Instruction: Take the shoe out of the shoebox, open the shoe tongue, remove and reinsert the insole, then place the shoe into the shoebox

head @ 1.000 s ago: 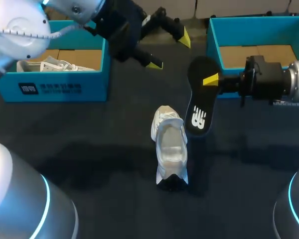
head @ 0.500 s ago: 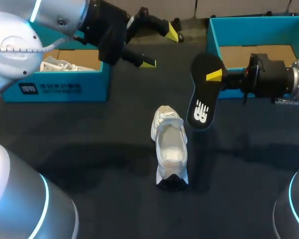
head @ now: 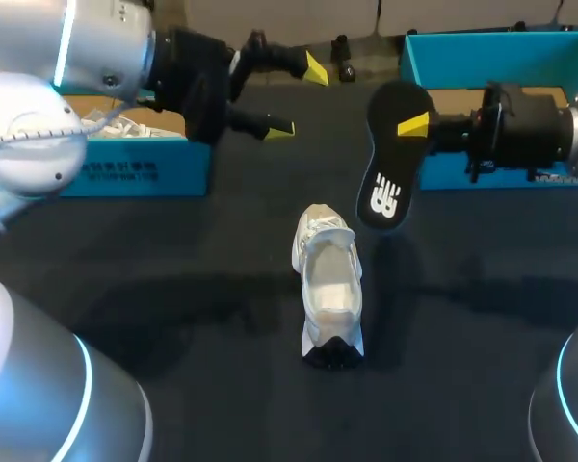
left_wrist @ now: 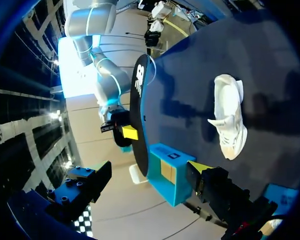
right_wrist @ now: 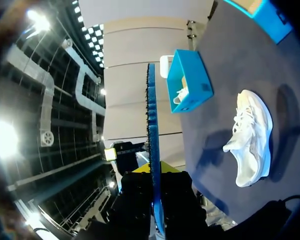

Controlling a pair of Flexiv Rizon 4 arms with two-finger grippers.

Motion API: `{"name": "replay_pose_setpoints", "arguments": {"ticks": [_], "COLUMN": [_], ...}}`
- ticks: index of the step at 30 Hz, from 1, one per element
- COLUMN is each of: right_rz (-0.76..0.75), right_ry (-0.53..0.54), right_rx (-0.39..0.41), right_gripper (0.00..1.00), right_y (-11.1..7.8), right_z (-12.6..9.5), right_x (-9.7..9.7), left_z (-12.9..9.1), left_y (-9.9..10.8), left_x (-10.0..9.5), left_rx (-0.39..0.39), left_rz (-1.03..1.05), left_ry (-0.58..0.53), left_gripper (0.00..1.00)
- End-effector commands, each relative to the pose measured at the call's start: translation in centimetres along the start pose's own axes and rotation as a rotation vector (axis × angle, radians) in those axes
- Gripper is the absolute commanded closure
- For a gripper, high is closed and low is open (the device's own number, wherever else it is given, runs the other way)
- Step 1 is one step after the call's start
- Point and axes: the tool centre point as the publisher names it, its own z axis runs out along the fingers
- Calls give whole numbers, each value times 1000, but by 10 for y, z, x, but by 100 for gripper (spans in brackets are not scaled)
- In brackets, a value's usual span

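Note:
A white shoe (head: 328,289) lies alone on the dark table, its opening up and its black heel toward the front edge; it also shows in the wrist views (left_wrist: 230,120) (right_wrist: 250,140). Its black insole (head: 390,164) hangs tilted in the air just right of and beyond the shoe, with my right gripper (head: 416,125) shut on its upper part. In the right wrist view the insole (right_wrist: 152,150) stands edge-on between the fingers. My left gripper (head: 299,96) is open and holds nothing, up by the left shoebox (head: 125,173), away from the shoe.
The left blue shoebox holds another white shoe (head: 116,123). A second blue shoebox (head: 520,43) stands at the back right, behind my right arm, its cardboard floor showing. Dark table surface surrounds the shoe on all sides.
My left arm has drawn back to the left, still open. The right gripper has lifted the insole a little higher and farther from the shoe. The shoe has not moved.

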Motion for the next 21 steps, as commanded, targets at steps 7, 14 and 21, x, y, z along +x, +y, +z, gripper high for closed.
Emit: {"name": "replay_pose_setpoints", "arguments": {"ticks": [7,14,21], "right_rz": [-16,-8,-3], "right_ry": [22,27,21], "right_rx": [-17,-6,8], "right_gripper": [100,100,100], "right_y": [-1,-1,2], "right_z": [22,35,47], "right_x": [10,9,14], "left_z": [14,20,32], "left_y": [5,7,8], "left_x": [10,10,4], "left_rx": [-16,-9,6], "left_rz": [-6,-2,1], "left_ry": [-141,-173,-203], "left_gripper": [0,0,0]}}
